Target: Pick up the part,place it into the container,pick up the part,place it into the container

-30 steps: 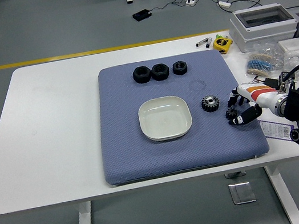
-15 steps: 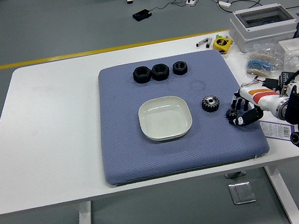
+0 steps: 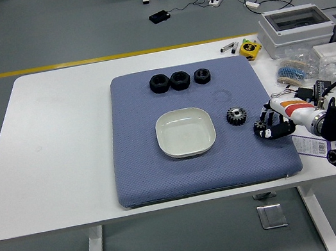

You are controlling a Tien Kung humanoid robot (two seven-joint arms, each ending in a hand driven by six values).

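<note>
My right hand (image 3: pixel 271 125) on the blue mat (image 3: pixel 143 169), fingers curled loosely around a small gear, another gear (image 3: pixel 236 115) just beside at ten o'clock, bowl (image 3: pixel 185 132) beyond

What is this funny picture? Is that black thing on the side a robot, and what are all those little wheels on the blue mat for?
Yes, that is a robot. The camera sits high up on it, looking down over a white table, like looking out of its eyes. The black thing coming in from the right is its right arm, ending in a right hand with five fingers. Its left arm is not in the picture.

On the table lies a blue mat. In the middle sits an empty white dish. Just right of the dish lies a small gear, a wheel with teeth. The hand's fingers are curled down around a second small gear at the mat's right side, as if grabbing it. Three black ring-shaped parts wait in a row at the far end.

The robot's job is to put parts into the dish.
</note>
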